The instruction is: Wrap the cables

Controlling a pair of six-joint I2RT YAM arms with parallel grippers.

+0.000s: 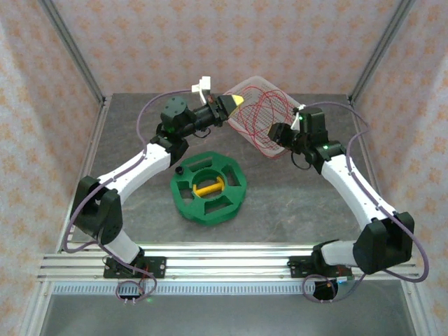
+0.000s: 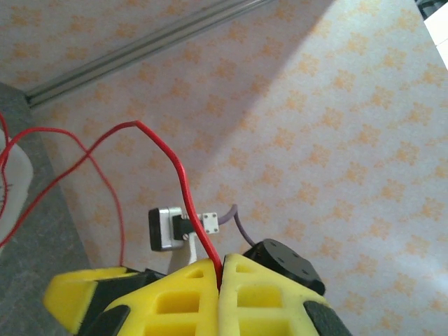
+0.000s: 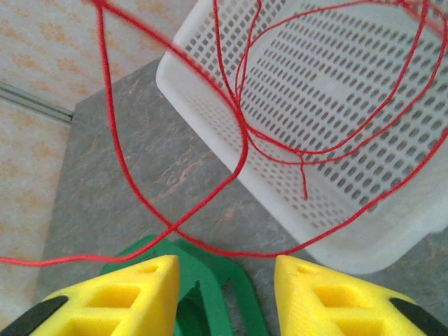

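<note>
Two hands meet at a white basket (image 3: 378, 245) by the desk's (image 1: 315, 203) far edge, the cables (image 3: 242, 133) looping over it. The left hand (image 2: 220, 269) pinches one red strand; the right hand (image 3: 227, 269) stands half-spread, holding nothing. A green reel (image 1: 208, 187) lies mid-desk.

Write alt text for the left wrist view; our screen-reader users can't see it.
The left gripper, yellow-fingered, is shut on a thin red cable that rises from its grip and arcs away to the left. Behind is a patterned wall with a metal rail.
</note>
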